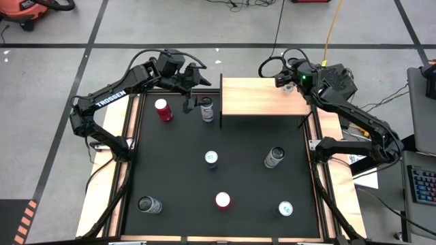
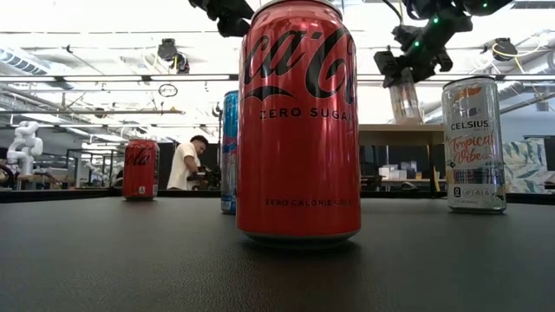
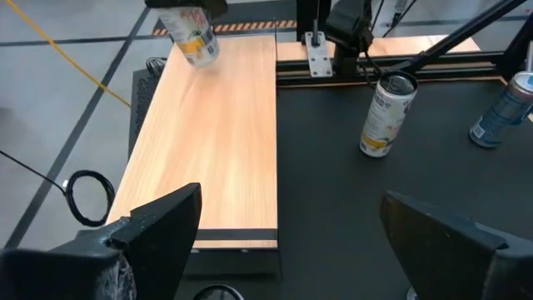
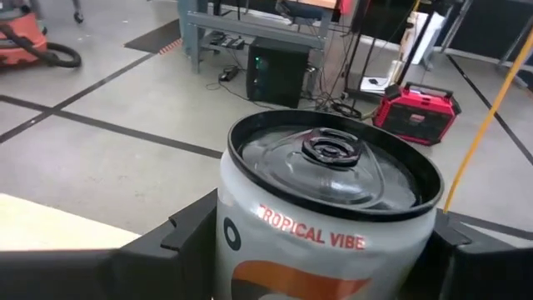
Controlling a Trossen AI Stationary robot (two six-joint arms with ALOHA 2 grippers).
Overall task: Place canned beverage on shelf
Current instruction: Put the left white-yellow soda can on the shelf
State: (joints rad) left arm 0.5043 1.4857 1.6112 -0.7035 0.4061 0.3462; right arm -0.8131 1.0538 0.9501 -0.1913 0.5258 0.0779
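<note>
The shelf (image 1: 262,96), a pale-wood board on black supports, stands at the table's far edge, right of the middle; it also shows in the left wrist view (image 3: 208,142). My right gripper (image 1: 285,78) is over the shelf's far right part, shut on a "Tropical Vibe" can (image 4: 325,208), which also shows in the low view (image 2: 404,97) and the left wrist view (image 3: 188,32). My left gripper (image 1: 193,95) hangs open and empty over the table's far left part, left of the shelf, its fingers (image 3: 158,225) wide apart. My right gripper pinches the can between its two fingers, one on each side of the can's upper wall (image 4: 237,229), just below the top rim. The can stands upright with its top up. Its bottom (image 2: 406,120) is close over the shelf board; whether it touches cannot be told.
Several more cans stand on the black table: a red one (image 1: 163,109) and a pale one (image 1: 207,109) below my left gripper, others at mid-table (image 1: 212,158) (image 1: 275,156) and along the near edge (image 1: 223,200). A person stands in the room behind (image 2: 185,165).
</note>
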